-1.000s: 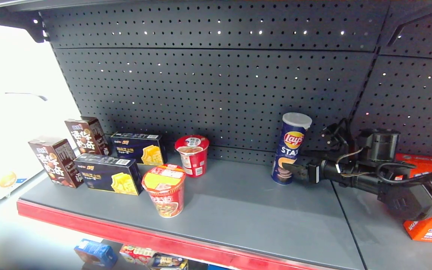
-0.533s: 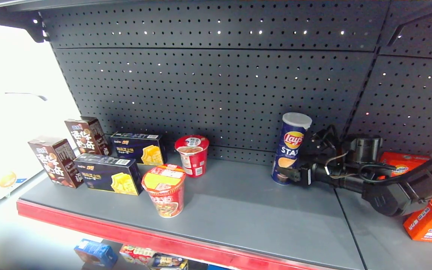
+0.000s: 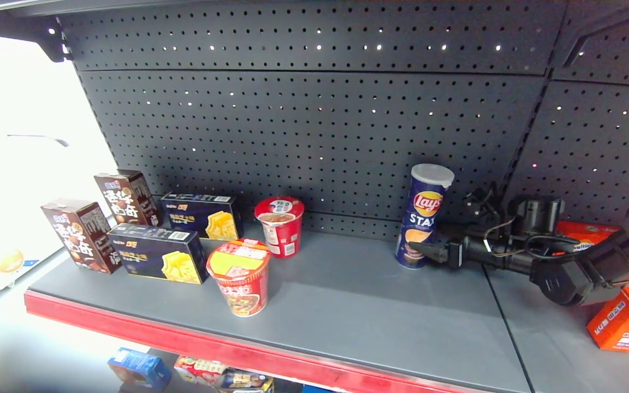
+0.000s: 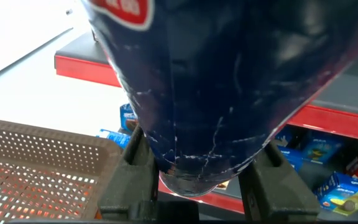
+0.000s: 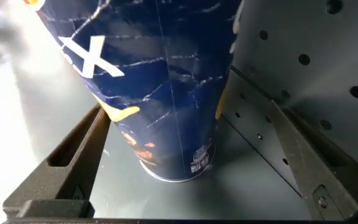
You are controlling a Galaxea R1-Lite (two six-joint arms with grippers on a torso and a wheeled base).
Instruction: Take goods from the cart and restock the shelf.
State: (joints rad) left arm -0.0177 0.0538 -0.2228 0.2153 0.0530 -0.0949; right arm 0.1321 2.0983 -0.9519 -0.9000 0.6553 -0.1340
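Note:
A tall blue chips can (image 3: 423, 218) with a white lid stands upright on the grey shelf (image 3: 347, 305), close to the pegboard back wall. My right gripper (image 3: 419, 252) is at its base, open, with a finger on each side; in the right wrist view the can (image 5: 166, 93) stands between the spread fingers (image 5: 73, 168) of that gripper (image 5: 173, 124). My left gripper (image 4: 197, 180) is shut on a second dark blue chips can (image 4: 216, 93), held above the brown mesh cart basket (image 4: 36, 168) in front of the shelf's red edge.
Left of the can stand two red noodle cups (image 3: 241, 275) (image 3: 279, 224), two dark blue boxes (image 3: 159, 254) and two brown boxes (image 3: 79, 234). Orange boxes (image 3: 628, 322) sit at the right. Bare shelf lies between the cups and the can.
The right arm shifted: its gripper slid slightly left along the can's base, then back right, and the elbow rose. The can stayed upright in place.

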